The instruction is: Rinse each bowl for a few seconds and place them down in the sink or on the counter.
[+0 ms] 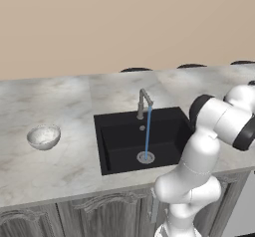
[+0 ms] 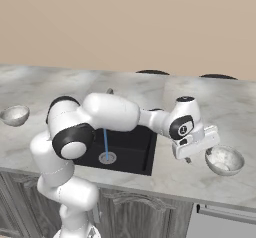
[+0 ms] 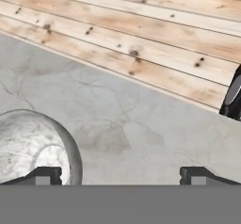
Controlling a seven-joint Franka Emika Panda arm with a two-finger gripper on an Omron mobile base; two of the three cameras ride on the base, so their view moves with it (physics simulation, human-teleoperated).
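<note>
The claw (image 2: 198,154) hangs just above the counter (image 2: 170,174) to the right of the sink (image 2: 135,154), its jaws spread wide and holding nothing. In the hand view the two dark fingertips (image 3: 44,175) stand far apart, and the near bowl (image 3: 33,145) sits at the left one, off-centre, not between them. In the right base view this bowl (image 2: 225,160) rests upright on the counter just beside the claw, near the front edge. The wide spread looks meant for taking the bowl's rim; as the claw stands now, it would need to shift toward the bowl first.

The counter around that bowl is bare, so there is room to approach from above or from the sink side. The front edge is close, so a sideways push could slide the bowl toward it.

Water (image 1: 148,131) runs in a thin stream from the faucet (image 1: 143,101) down onto the drain (image 1: 145,157). The black basin has free space for holding a bowl under the stream.

The other bowl (image 1: 44,136) sits upright on the counter well to the left of the sink, far from the claw.
</note>
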